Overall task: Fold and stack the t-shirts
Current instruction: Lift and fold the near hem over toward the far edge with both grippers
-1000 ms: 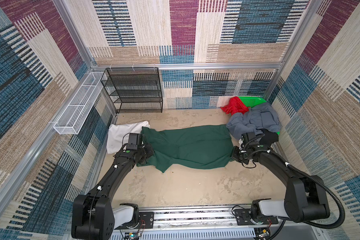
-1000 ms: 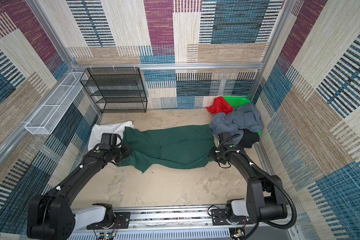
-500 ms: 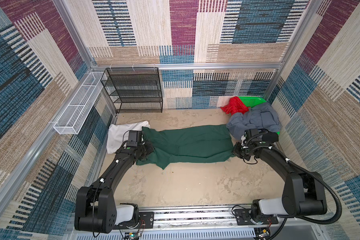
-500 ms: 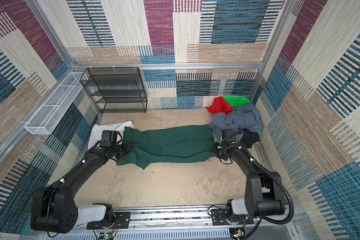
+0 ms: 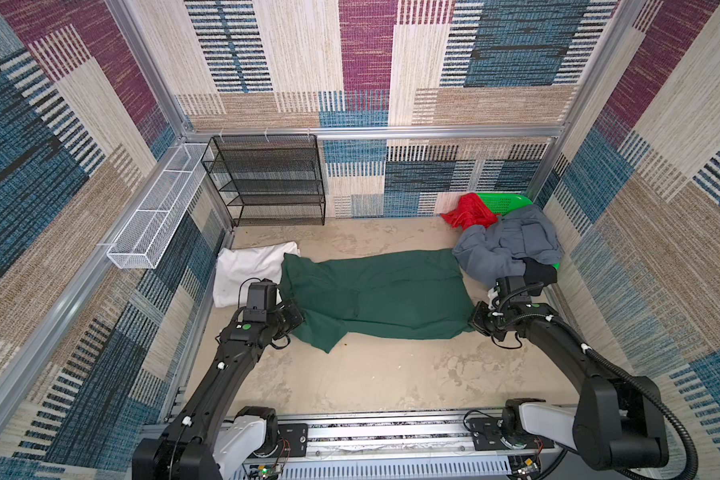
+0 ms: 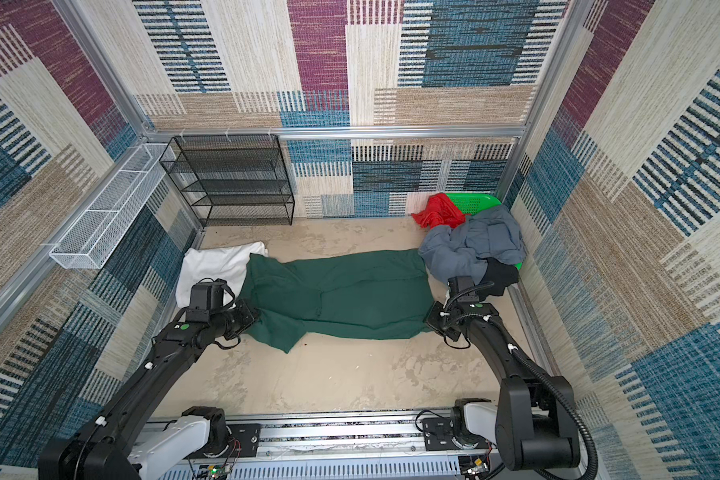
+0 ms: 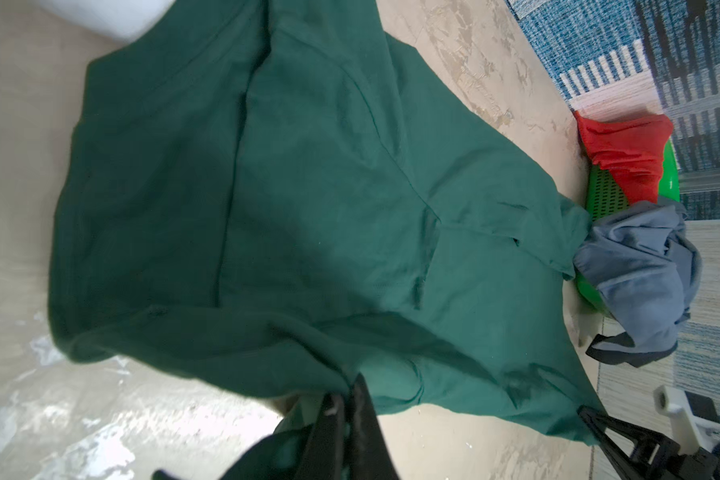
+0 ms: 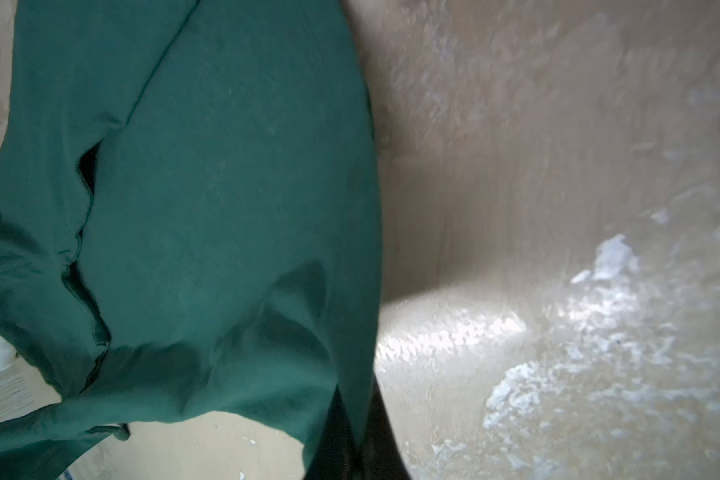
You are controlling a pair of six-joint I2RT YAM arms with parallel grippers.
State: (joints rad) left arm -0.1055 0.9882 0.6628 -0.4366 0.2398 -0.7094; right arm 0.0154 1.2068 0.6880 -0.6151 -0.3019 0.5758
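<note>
Two closed pinches hold the dark green t-shirt point(image 5: 383, 295): left gripper point(image 5: 298, 318) and right gripper point(image 5: 473, 322) at opposite ends. Move both ends level and together, with the cloth taut.

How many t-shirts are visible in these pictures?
5: dark green shirt spread mid-table; white shirt at its left end; red shirt, grey-blue shirt, black shirt piled on the green basket, right. More may hide underneath.

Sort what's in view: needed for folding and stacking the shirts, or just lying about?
Job: dark green shirt, white shirt, grey-blue shirt, red shirt, black shirt.
Lying about: black mesh shelf, white wire tray, green basket.
</note>
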